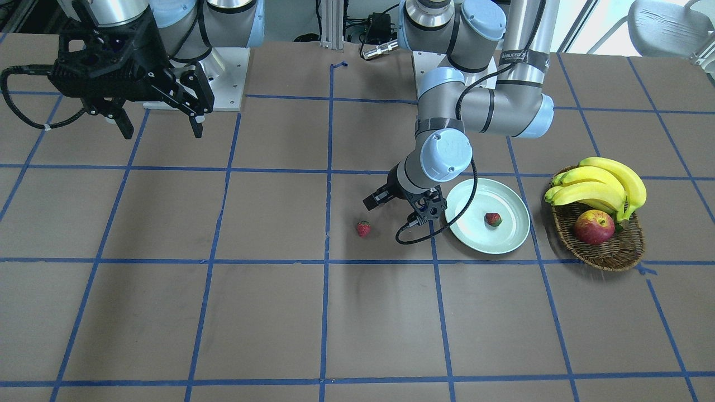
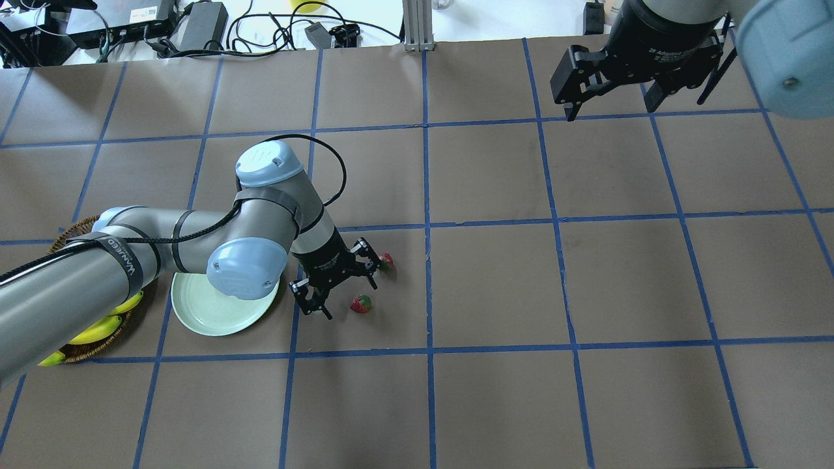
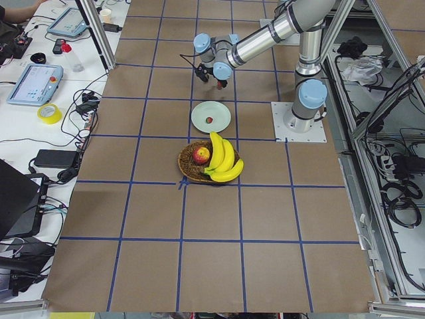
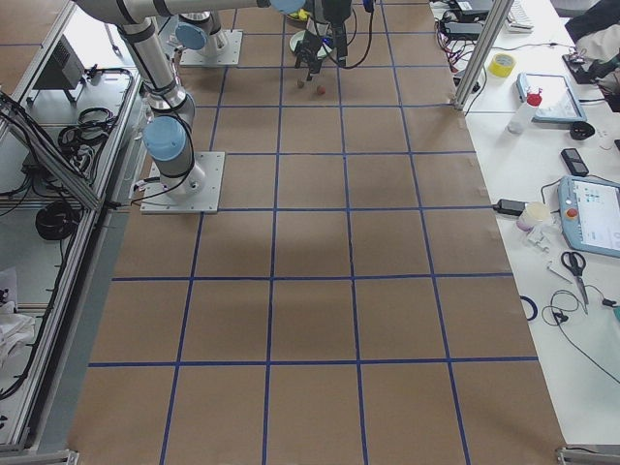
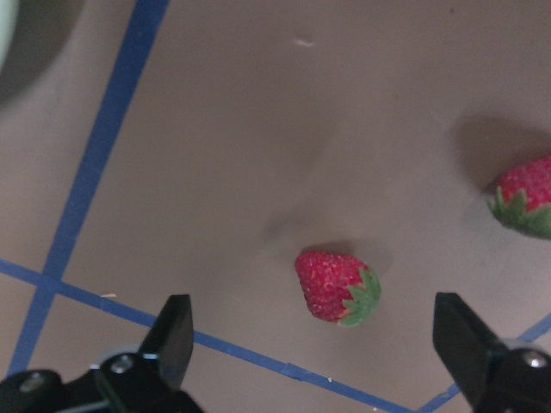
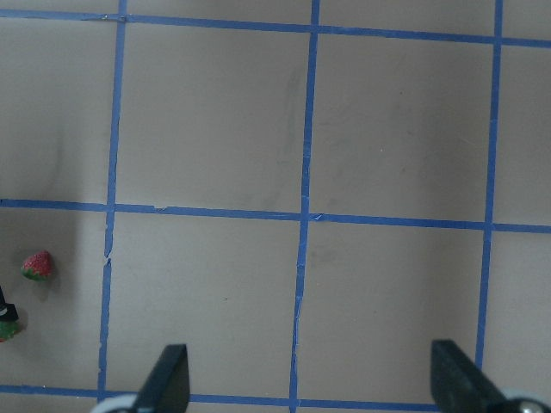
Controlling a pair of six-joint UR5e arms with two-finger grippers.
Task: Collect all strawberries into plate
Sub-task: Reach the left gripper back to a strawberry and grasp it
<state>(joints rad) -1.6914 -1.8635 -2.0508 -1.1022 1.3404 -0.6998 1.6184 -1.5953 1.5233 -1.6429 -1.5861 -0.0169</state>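
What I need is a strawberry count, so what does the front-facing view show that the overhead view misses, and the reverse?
Only front-facing: the plated strawberry lying on the plate, and the apple in the basket. In the overhead view the left arm covers both.
Only overhead: the hidden strawberry on the table below the open left gripper, which blocks it from the front.
Both: the outer strawberry on the table, the plate, the bananas. That makes three strawberries.

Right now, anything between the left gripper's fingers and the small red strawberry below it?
Nothing visible. The small red strawberry lies on bare paper between the open left gripper's fingers; the second strawberry sits apart, outside them.
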